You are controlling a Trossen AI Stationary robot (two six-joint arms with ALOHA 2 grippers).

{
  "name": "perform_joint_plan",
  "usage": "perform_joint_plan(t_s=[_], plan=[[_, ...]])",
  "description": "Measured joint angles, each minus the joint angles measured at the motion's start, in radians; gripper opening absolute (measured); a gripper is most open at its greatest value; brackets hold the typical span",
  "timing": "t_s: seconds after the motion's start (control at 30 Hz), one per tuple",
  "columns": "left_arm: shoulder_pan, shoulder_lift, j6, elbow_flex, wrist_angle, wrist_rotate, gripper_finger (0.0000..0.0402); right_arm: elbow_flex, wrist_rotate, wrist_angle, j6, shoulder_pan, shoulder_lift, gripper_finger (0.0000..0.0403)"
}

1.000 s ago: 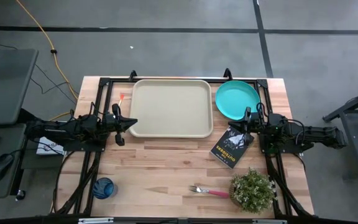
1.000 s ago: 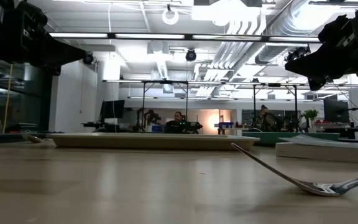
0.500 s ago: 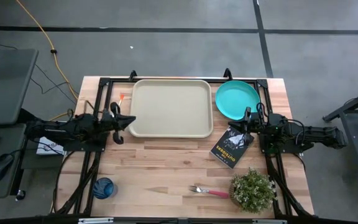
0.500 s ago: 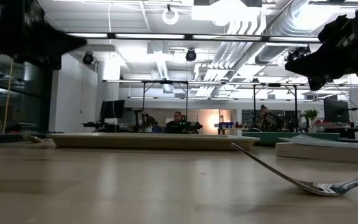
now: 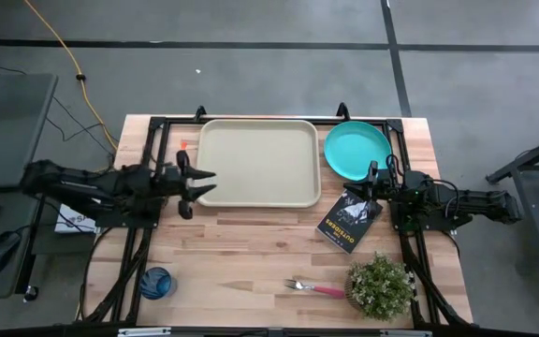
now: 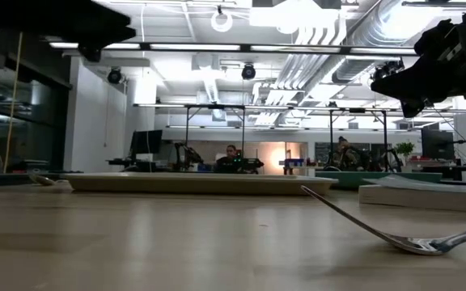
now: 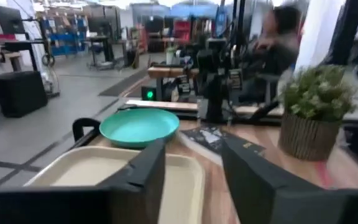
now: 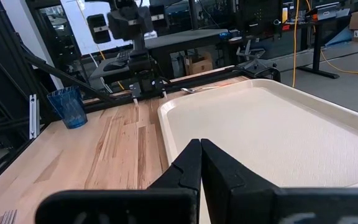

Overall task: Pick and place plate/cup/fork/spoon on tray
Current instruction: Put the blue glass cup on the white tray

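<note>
Cream-beige tray (image 5: 258, 162), plain and unpatterned. Turquoise plate (image 5: 356, 149) beside it. Translucent blue cup (image 5: 156, 282). Fork (image 5: 313, 287) with silver tines and a pinkish-red handle. Black book (image 5: 349, 221) with pale lettering. Green plant (image 5: 380, 286). Light wood-grain table (image 5: 251, 253).

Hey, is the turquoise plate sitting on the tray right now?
No, the plate lies on the bare wooden table just beside the tray's right edge, and nothing is on the tray.

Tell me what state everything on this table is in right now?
tray: empty, flat
plate: empty, on the table beside the tray
cup: upright, on the table
fork: lying on the table
left gripper: jaws open, holding nothing
right gripper: jaws shut, holding nothing
</note>
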Motion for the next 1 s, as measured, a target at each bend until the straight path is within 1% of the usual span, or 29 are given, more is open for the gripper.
perform_joint_plan(t_s=[0.07, 0.17, 0.27, 0.43, 0.53, 0.57, 0.6, 0.67, 0.73, 0.77, 0.8, 0.87, 1.0], plan=[[0.004, 0.092, 0.015, 0.066, 0.002, -0.034, 0.017, 0.0, 0.0, 0.0, 0.0, 0.0, 0.0, 0.0], [0.03, 0.217, 0.048, 0.163, -0.026, -0.115, 0.0198, 0.0, 0.0, 0.0, 0.0, 0.0, 0.0, 0.0], [0.068, 0.334, 0.05, 0.254, -0.11, -0.121, 0.0217, 0.0, 0.0, 0.0, 0.0, 0.0, 0.0, 0.0], [0.114, 0.483, 0.043, 0.342, -0.248, -0.051, 0.0227, 0.0, 0.0, 0.0, 0.0, 0.0, 0.0, 0.0], [0.116, 0.526, 0.038, 0.378, -0.346, -0.036, 0.0227, 0.0, 0.0, 0.0, 0.0, 0.0, 0.0, 0.0], [0.113, 0.529, 0.028, 0.398, -0.392, -0.005, 0.0227, 0.0, 0.0, 0.0, -0.004, 0.0, 0.0, 0.0], [0.109, 0.529, 0.014, 0.421, -0.439, 0.046, 0.0227, 0.0, 0.0, 0.0, -0.006, 0.0, 0.0, 0.0], [0.091, 0.529, -0.025, 0.477, -0.536, 0.182, 0.0227, 0.0, 0.0, 0.0, -0.005, 0.0, 0.0, 0.0], [0.055, 0.529, -0.075, 0.532, -0.624, 0.306, 0.0227, 0.0, 0.0, 0.0, -0.004, 0.0, 0.0, 0.0], [0.028, 0.529, -0.1, 0.56, -0.664, 0.336, 0.0227, 0.0, 0.0, 0.0, -0.004, 0.0, 0.0, 0.0], [-0.011, 0.529, -0.118, 0.586, -0.706, 0.341, 0.0227, 0.0, 0.0, 0.0, -0.004, 0.0, 0.0, 0.0], [-0.113, 0.533, -0.141, 0.628, -0.793, 0.299, 0.0227, 0.0, 0.0, 0.0, -0.004, 0.0, 0.0, 0.0], [-0.355, 0.568, -0.216, 0.694, -0.974, 0.124, 0.0227, 0.0, 0.0, 0.0, -0.004, 0.0, 0.0, 0.0]])
